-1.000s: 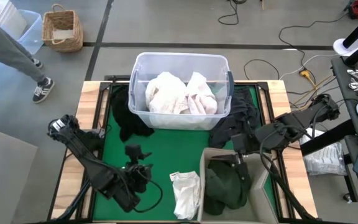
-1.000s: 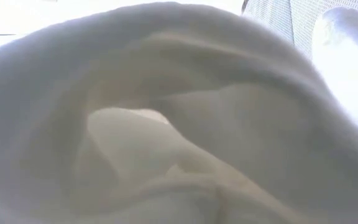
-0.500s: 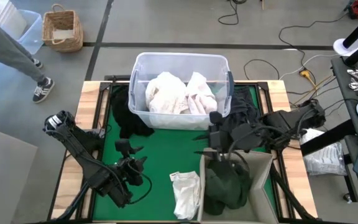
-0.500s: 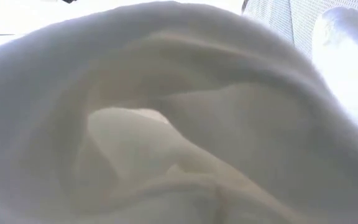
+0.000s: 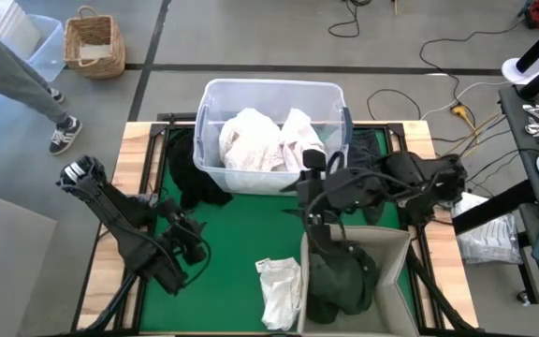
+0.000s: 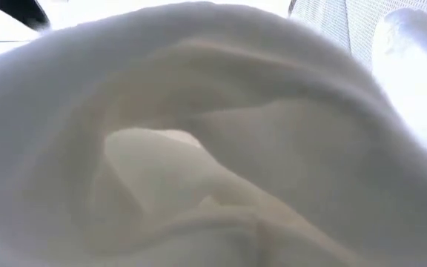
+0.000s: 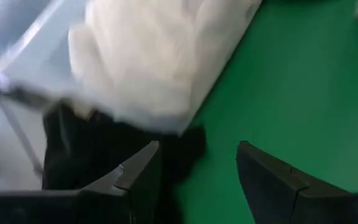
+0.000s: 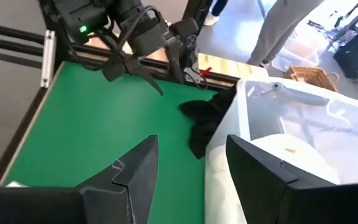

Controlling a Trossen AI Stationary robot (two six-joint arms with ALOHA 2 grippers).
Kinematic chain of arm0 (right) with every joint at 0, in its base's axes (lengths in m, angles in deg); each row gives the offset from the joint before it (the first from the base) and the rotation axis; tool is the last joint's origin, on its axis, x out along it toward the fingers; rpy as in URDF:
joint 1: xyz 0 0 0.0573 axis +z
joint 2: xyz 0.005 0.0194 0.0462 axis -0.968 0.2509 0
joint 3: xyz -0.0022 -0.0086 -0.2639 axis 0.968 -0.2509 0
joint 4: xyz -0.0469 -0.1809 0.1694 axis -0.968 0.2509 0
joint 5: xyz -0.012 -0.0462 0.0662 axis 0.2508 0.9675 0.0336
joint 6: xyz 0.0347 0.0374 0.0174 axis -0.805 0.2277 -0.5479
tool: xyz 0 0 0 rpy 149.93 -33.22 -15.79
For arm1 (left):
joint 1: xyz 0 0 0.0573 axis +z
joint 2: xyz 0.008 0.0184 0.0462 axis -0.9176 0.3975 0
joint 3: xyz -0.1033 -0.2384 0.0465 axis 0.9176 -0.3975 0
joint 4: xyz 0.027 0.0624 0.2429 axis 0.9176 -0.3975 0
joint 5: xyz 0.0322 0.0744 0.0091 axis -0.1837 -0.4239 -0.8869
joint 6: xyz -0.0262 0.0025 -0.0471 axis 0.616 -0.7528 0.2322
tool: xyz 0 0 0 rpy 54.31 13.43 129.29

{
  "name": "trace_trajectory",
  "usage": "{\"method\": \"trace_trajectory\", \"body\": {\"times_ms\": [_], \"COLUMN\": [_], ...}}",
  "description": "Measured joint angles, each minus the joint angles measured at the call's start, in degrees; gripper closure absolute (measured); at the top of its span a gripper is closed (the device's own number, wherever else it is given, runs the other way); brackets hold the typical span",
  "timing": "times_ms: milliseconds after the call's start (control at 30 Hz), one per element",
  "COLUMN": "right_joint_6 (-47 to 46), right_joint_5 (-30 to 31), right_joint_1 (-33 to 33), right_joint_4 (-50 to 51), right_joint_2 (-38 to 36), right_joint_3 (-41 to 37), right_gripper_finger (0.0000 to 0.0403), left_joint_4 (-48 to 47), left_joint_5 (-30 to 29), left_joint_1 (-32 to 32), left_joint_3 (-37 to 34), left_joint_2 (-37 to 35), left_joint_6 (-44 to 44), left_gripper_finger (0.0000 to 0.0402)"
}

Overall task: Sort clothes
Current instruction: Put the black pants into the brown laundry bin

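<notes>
The clear tub point(image 5: 271, 95) at the mat's far side holds white and pale clothes point(image 5: 268, 142). A dark garment point(image 5: 191, 183) lies on the mat at the tub's left, another dark heap point(image 5: 374, 165) at its right. A white garment point(image 5: 279, 286) lies near the front edge. The beige box point(image 5: 393, 251) holds a dark green garment point(image 5: 341, 277). My left gripper point(image 5: 193, 241) hovers open over the mat, near the left dark garment point(image 7: 98, 155). My right gripper point(image 5: 299, 195) hovers open before the tub's front wall, pointing left point(image 8: 191, 155).
White cloth point(image 6: 213, 148) fills the low view and hides everything behind it. Bare green mat point(image 5: 251, 234) lies between the two grippers. A person's legs point(image 5: 26, 75), a wicker basket point(image 5: 94, 42) and cables are on the floor beyond the table.
My right gripper has swung from above the beige box toward the table's left and far side, ending before the tub's front wall. My left gripper has moved toward the far-left, closer to the dark garment beside the tub. The clothes lie as before.
</notes>
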Motion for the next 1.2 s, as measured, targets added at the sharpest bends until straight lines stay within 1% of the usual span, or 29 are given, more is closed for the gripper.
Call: {"method": "trace_trajectory", "body": {"times_ms": [100, 300, 500, 600, 700, 833, 900, 967, 1033, 1200], "right_joint_6": [0.89, 3.01, 9.98, 12.53, 14.96, 17.91, 17.4, 16.01, 14.74, 13.7], "right_joint_5": [-0.03, -0.01, -0.16, -0.29, -0.29, -0.82, -3.21, -6.03, -6.94, -7.05], "right_joint_1": [-1.32, -3.81, -4.04, -4.02, -4.02, -4.02, -4.04, -4.02, -3.89, -2.95], "right_joint_4": [-0.45, -3.04, -8.15, -10.08, -11.64, -13.86, -13.99, -14.04, -14.28, -14.2], "right_joint_2": [0.4, 3.09, 6.78, 9.26, 11.74, 15.55, 17.22, 18.28, 18.76, 17.26], "right_joint_3": [-0.39, -0.15, -0.06, -0.06, -0.06, -0.06, -0.1, -0.15, -0.15, -0.15], "right_gripper_finger": [0.0218, 0.022, 0.0218, 0.0222, 0.0227, 0.0232, 0.0234, 0.0238, 0.0242, 0.0254], "left_joint_4": [-1.54, -1.48, -1.52, -1.52, -1.52, -1.54, -1.48, -1.46, -0.88, 2.67], "left_joint_5": [5.4, 12.89, 20.74, 23.66, 24.49, 24.57, 23.41, 18.6, 13.36, 6.54], "left_joint_1": [0.0, -0.02, -0.59, -1.73, -3.53, -6.67, -8.35, -9.45, -10.13, -10.65], "left_joint_3": [-1.33, -2.7, -4.85, -5.44, -5.51, -5.55, -5.8, -6.51, -8.16, -15.73], "left_joint_2": [-1.0, -1.95, -2.1, -2.1, -2.1, -2.1, -2.1, -2.1, -2.1, -2.1], "left_joint_6": [4.82, 5.72, 5.7, 5.28, 5.38, 7.32, 7.66, 7.34, 6.56, 5.7], "left_gripper_finger": [0.0216, 0.0216, 0.0216, 0.0216, 0.0216, 0.0216, 0.0216, 0.0216, 0.0216, 0.0216]}}
